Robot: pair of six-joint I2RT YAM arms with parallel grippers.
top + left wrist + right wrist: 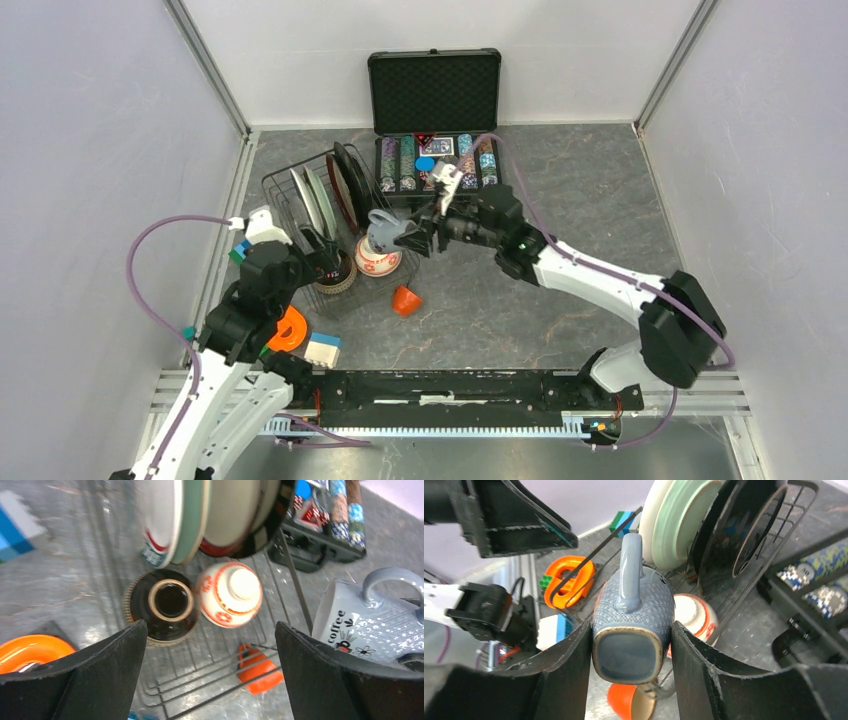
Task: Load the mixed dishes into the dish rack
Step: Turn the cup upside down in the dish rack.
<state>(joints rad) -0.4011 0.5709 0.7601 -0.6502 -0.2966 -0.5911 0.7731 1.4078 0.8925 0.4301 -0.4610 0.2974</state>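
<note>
The dish rack (285, 190) holds several plates (318, 200) on edge: white, pale green (676, 527) and dark ones (734, 535). On its floor, upside down, sit a dark brown bowl (167, 605) and a white bowl with red pattern (230, 595). My left gripper (320, 246) hangs open and empty above them (210, 672). My right gripper (408, 238) is shut on a grey-blue coffee mug (631, 605), held sideways with its handle up at the rack's right side (384, 232). An orange cup (406, 300) lies on its side on the table just outside the rack.
An open black case of poker chips (435, 150) stands behind the rack. An orange ring toy (288, 330) and a white-and-blue block (322, 348) lie near the left arm's base. Grey walls close in the table on three sides.
</note>
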